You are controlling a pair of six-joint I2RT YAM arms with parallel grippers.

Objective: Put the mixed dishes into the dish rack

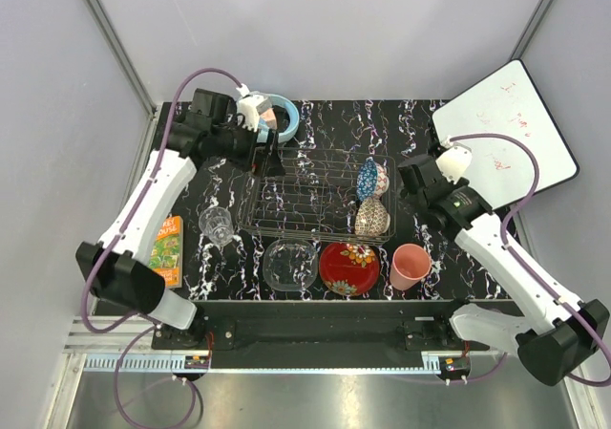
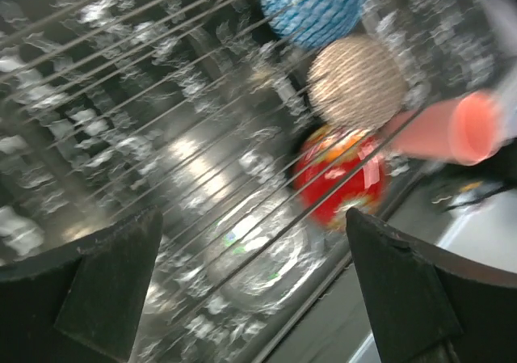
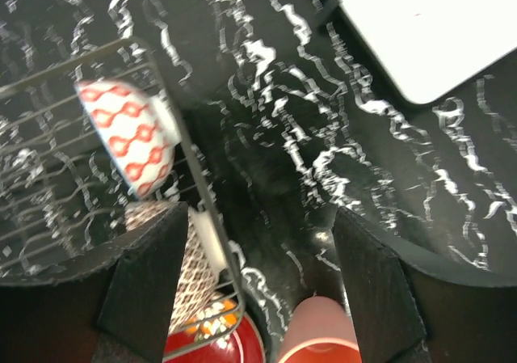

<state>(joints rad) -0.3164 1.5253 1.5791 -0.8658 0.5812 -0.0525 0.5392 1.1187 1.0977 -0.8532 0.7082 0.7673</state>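
The wire dish rack (image 1: pixel 305 195) stands mid-table. On edge at its right end are the blue patterned bowl (image 1: pixel 372 178) and the beige lattice bowl (image 1: pixel 372 217). In front of it lie the clear glass bowl (image 1: pixel 291 265), the red floral plate (image 1: pixel 349 268) and the pink cup (image 1: pixel 409 266). The clear tumbler (image 1: pixel 217 225) stands left of the rack. My left gripper (image 1: pixel 270 164) hangs open and empty over the rack's back left corner, above the wires (image 2: pixel 161 137). My right gripper (image 1: pixel 425 217) is open and empty beside the rack's right end, just behind the cup (image 3: pixel 323 335).
Light-blue headphones (image 1: pixel 282 118) lie behind the rack by the left arm. A white board (image 1: pixel 506 128) leans at the back right. An orange and green packet (image 1: pixel 167 247) lies at the table's left edge.
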